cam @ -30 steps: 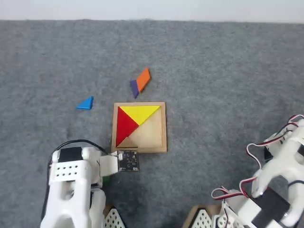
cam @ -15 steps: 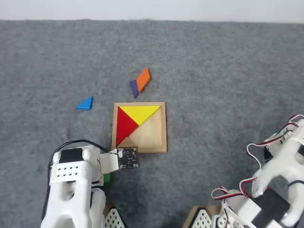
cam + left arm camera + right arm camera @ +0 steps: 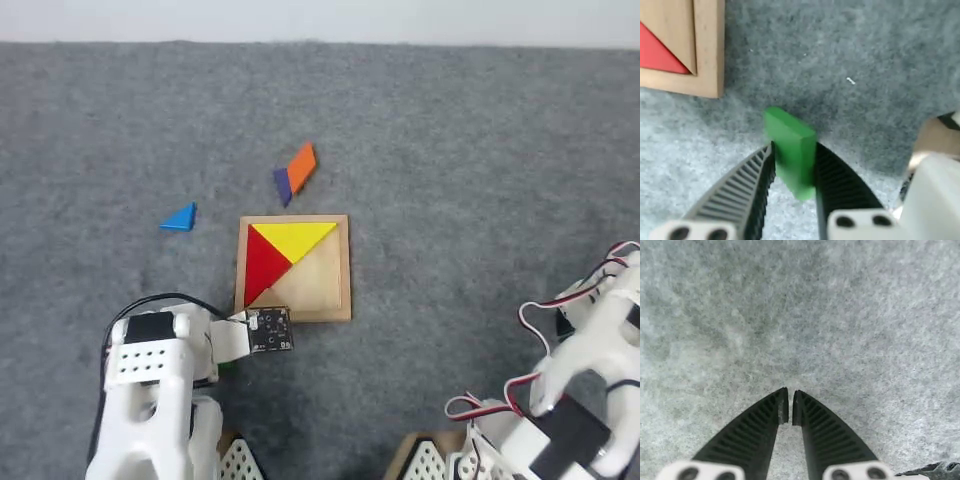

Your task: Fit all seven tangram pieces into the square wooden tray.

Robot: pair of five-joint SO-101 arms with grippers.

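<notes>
The square wooden tray (image 3: 343, 262) lies mid-table with a yellow triangle (image 3: 293, 238) and a red triangle (image 3: 264, 264) in it. Its corner (image 3: 707, 75) appears in the left wrist view. My left gripper (image 3: 792, 155) is closing on a green piece (image 3: 790, 150), on edge at the carpet near the tray's front-left corner. The left arm (image 3: 160, 370) covers most of that piece in the high view. Beyond the tray lie an orange piece (image 3: 302, 166) touching a purple piece (image 3: 283, 184), and a blue triangle (image 3: 180, 217) to the left. My right gripper (image 3: 790, 407) is shut over bare carpet.
Grey carpet covers the table. The right arm (image 3: 580, 390) sits folded at the front right, well away from the tray. Open carpet lies to the right of the tray and at the back.
The left arm has moved slightly forward toward the tray's front edge. The right arm has not moved.
</notes>
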